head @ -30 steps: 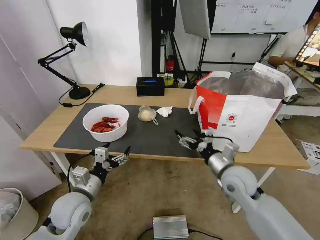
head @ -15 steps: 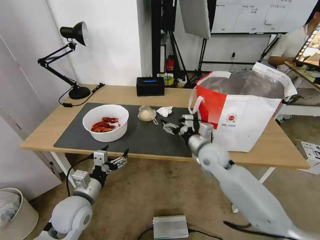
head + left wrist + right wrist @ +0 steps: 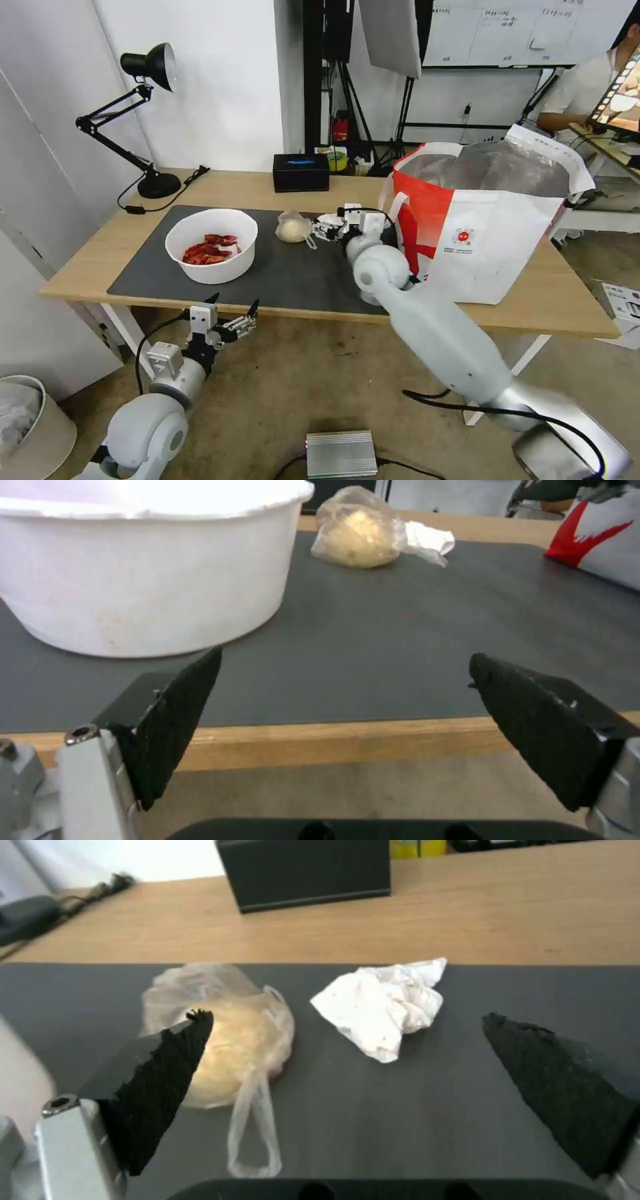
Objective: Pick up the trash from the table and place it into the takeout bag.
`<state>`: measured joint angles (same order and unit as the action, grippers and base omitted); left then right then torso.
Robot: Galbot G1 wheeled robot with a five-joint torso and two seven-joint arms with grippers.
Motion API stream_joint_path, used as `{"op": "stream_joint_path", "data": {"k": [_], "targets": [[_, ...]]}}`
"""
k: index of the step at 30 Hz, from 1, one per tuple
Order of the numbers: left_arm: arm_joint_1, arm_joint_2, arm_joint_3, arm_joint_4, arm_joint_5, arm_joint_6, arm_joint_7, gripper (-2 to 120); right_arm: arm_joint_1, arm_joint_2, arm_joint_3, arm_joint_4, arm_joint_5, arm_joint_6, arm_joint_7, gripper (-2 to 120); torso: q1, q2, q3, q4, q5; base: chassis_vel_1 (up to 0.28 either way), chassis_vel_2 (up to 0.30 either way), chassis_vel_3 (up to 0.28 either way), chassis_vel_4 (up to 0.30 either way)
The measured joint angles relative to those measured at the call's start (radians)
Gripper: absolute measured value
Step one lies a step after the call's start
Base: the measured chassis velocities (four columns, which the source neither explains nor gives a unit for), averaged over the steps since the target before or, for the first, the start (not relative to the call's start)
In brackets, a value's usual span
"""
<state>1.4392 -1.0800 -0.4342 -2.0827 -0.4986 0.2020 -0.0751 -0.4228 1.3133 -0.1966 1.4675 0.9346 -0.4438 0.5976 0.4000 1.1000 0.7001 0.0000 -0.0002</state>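
The right gripper (image 3: 325, 229) has swung in from the counter's near edge and now hovers over the mat, jaws wide open, facing the crumpled tissue (image 3: 387, 1007) beside the small clear bag (image 3: 227, 1025). That looks like a pickup coming; the takeout bag (image 3: 487, 227) waits alongside.

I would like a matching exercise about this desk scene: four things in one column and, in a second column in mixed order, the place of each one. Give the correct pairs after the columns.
Things:
1. white bowl
2. crumpled tissue
3. takeout bag
4. black box

Places:
A. on bare wood behind the mat
B. on the mat, ahead of the open right gripper
C. on the mat's left part, beyond the left gripper
D. standing at the table's right end

Pairs: 1-C, 2-B, 3-D, 4-A
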Motion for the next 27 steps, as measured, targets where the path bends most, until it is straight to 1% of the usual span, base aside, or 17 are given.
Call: {"op": "stream_joint_path", "data": {"k": [1,2,3,4,6,7,10,19,22,27], "targets": [[0.0,0.0,0.0,0.0,0.0,0.0,0.0,100,0.0,0.0,0.0,0.0,0.0,0.0,0.0,100,0.0,0.0,0.0,0.0,0.0,0.0,0.0,0.0,0.0],[0.0,-0.001,0.002,0.002,-0.001,-0.002,0.001,100,0.016,0.031,0.005,-0.05,-0.01,-0.006,0.011,100,0.0,0.0,0.0,0.0,0.0,0.0,0.0,0.0,0.0],[0.0,-0.001,0.003,0.003,-0.001,-0.003,0.002,100,0.027,0.048,0.011,-0.081,-0.013,-0.011,0.015,100,0.0,0.0,0.0,0.0001,0.0,0.0,0.0,0.0,0.0],[0.0,-0.001,0.003,0.003,-0.001,-0.003,0.002,100,0.027,0.048,0.011,-0.081,-0.013,-0.011,0.015,100,0.0,0.0,0.0,0.0001,0.0,0.0,0.0,0.0,0.0],[-0.003,0.002,0.004,0.004,-0.003,-0.006,0.002,100,0.056,0.089,0.021,-0.152,-0.026,-0.02,0.026,100,0.0,0.0,0.0,-0.0001,0.0,0.0,0.0,0.0,0.0],[-0.003,0.002,0.004,0.004,-0.003,-0.006,0.002,100,0.056,0.089,0.021,-0.152,-0.026,-0.02,0.026,100,0.0,0.0,0.0,-0.0001,0.0,0.0,0.0,0.0,0.0],[-0.006,0.001,0.006,0.002,-0.006,-0.006,0.002,100,0.088,0.129,0.03,-0.21,-0.035,-0.043,0.053,100,0.0,0.0,0.0,0.0,0.0,0.0,0.0,0.0,0.0],[0.004,-0.001,0.002,-0.005,-0.006,-0.011,0.003,100,0.131,0.191,0.043,-0.296,-0.053,-0.074,0.1,100,0.0,0.0,0.0,0.0,0.0,0.0,0.0,0.0,0.0],[0.008,-0.004,0.0,-0.017,-0.006,-0.012,0.004,100,0.165,0.221,0.057,-0.349,-0.058,-0.083,0.119,100,0.0,0.0,0.0,0.0,0.0001,0.0,0.0,0.0,0.0],[0.009,-0.008,0.0,-0.018,-0.004,-0.012,0.004,100,0.194,0.239,0.066,-0.388,-0.06,-0.088,0.135,100,0.0,0.0,0.0,0.0,0.0,0.0,0.0,0.0,0.0]]}}
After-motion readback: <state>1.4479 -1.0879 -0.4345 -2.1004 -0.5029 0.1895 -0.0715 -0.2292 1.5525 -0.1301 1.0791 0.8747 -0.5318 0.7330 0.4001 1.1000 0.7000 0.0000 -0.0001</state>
